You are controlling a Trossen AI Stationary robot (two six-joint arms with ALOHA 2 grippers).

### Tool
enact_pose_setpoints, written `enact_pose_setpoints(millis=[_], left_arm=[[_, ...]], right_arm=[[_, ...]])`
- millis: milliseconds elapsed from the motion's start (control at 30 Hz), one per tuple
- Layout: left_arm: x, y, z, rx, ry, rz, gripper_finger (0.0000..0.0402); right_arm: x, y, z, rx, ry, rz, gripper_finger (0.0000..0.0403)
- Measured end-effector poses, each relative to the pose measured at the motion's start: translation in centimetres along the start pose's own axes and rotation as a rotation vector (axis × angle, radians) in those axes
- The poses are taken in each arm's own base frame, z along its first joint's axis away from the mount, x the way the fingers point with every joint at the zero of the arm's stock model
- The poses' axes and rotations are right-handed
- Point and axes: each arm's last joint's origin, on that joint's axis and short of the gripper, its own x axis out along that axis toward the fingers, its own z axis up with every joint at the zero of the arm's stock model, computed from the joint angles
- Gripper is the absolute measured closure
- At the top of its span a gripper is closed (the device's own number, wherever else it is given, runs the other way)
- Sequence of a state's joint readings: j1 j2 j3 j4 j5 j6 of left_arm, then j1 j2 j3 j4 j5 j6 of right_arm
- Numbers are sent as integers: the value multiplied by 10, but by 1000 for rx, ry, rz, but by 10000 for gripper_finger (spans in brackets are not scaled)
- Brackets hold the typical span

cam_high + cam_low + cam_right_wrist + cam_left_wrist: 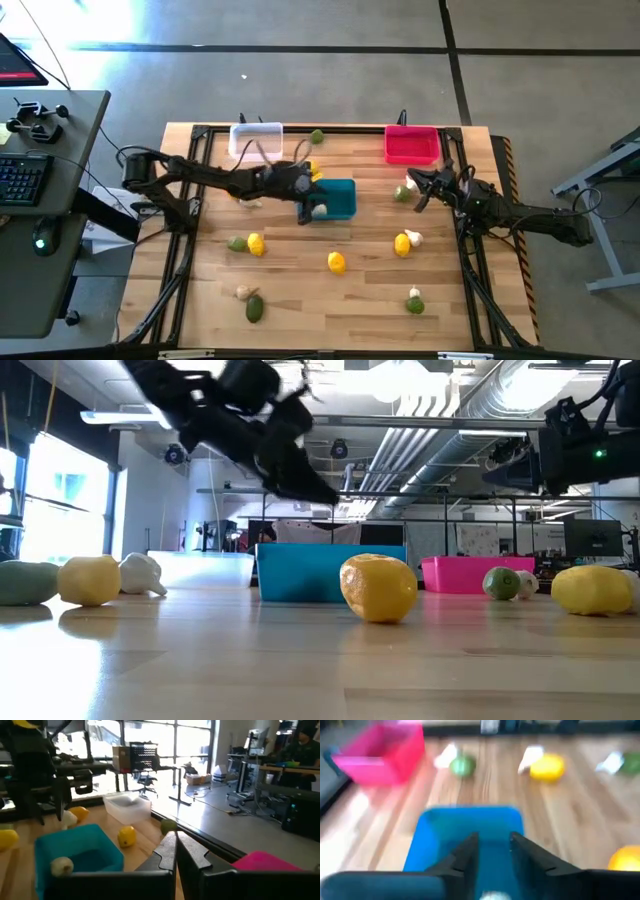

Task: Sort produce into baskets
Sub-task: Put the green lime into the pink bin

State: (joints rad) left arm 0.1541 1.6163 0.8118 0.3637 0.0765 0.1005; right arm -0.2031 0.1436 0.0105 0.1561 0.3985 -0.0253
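The teal basket [340,192] stands mid-table with a whitish garlic bulb [62,865] lying in it, which also shows in the high view [319,211]. My left gripper [494,840] is nearly shut and empty above the basket's left end [305,205]. My right gripper [176,841] is shut and empty, raised above the table near a green fruit [402,194] and a garlic bulb [411,183], in front of the pink basket [411,145]. The white basket [256,140] stands at the far edge.
Lemons [257,243] [337,262] [402,244], green fruits [254,308] [236,243] [415,304] and garlic bulbs [242,292] [414,238] lie scattered over the near half of the table. Another lemon [313,172] and a green fruit [317,136] lie by the white basket.
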Motion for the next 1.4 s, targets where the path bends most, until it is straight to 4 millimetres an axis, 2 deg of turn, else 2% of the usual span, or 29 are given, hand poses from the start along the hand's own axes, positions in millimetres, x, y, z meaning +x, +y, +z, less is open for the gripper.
enact_pose_setpoints(millis=[200, 367, 567, 767, 900, 1033, 1167, 1400], left_arm=[[-26, -5, -14, -34, -163, 8, 385], [-41, -8, -27, -65, -257, -11, 400], [-47, -10, -40, -86, -292, -35, 399], [-48, -7, -40, -81, -292, -15, 399], [-48, -4, -40, -84, -293, -7, 399], [-48, -4, -40, -63, -290, 11, 399], [-48, -3, -41, -63, -287, 31, 399], [-48, -3, -41, -71, -285, 33, 399]], right_arm=[[0, 1, 1, 77, -11, 38, 402], [0, 5, -8, 92, 80, 0, 390], [1, 16, -20, 193, 234, 15, 311], [1, 26, -22, 219, 372, -29, 219], [0, 34, -24, 216, 487, -57, 182], [3, 37, -21, 119, 522, -171, 172], [12, 44, -17, 83, 540, -208, 171], [23, 55, -33, -52, 665, -247, 171]])
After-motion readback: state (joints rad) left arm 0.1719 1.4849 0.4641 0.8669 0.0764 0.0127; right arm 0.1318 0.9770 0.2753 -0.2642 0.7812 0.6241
